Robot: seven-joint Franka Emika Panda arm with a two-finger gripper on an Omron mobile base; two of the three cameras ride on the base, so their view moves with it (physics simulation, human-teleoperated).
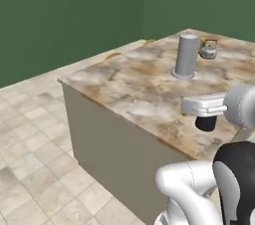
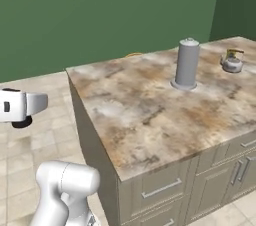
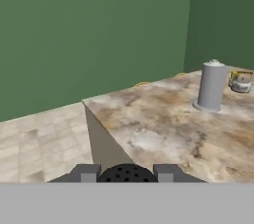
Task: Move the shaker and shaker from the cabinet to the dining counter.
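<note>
Upright: shaker [image 3: 127,173], dotted top camera-ward.

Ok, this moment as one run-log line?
gripper: jaws shut on shaker | position: off dining counter corner | on counter: grey cylinder, kettle

I am logging these items:
- Tall grey metal cylinder [image 1: 187,56], standing upright, domed cap on top.
- Small silver kettle [image 2: 232,61] sitting beyond it, well apart, near the far edge.
- Beige tiled floor [image 1: 35,134] spreading left.
- Green wall [image 3: 94,29] rising behind.
- Grey drawer fronts [image 2: 162,187] with slim handles showing below.
</note>
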